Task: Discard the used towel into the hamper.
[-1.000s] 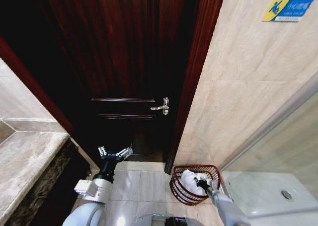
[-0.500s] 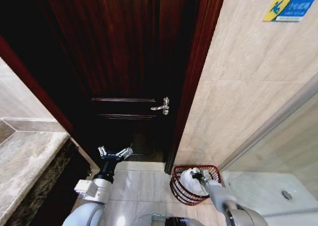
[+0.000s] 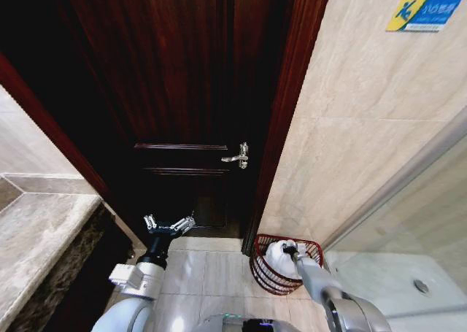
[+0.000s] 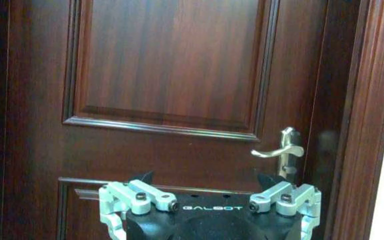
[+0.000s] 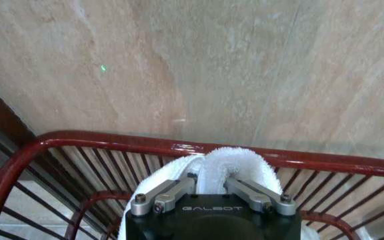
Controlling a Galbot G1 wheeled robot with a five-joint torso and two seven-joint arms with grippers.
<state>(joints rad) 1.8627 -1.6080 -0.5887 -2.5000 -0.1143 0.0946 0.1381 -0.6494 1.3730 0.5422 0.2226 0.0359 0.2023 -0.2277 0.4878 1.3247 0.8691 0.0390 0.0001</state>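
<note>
One left end effector (image 3: 168,224) hangs at the left, fingers spread and empty, facing the one dark door (image 3: 182,91). At the right, one right end effector (image 3: 290,250) is clamped on one white towel (image 3: 277,260), held inside one red hamper (image 3: 264,274) on the floor by the wall; the towel's lower part is hidden.
</note>
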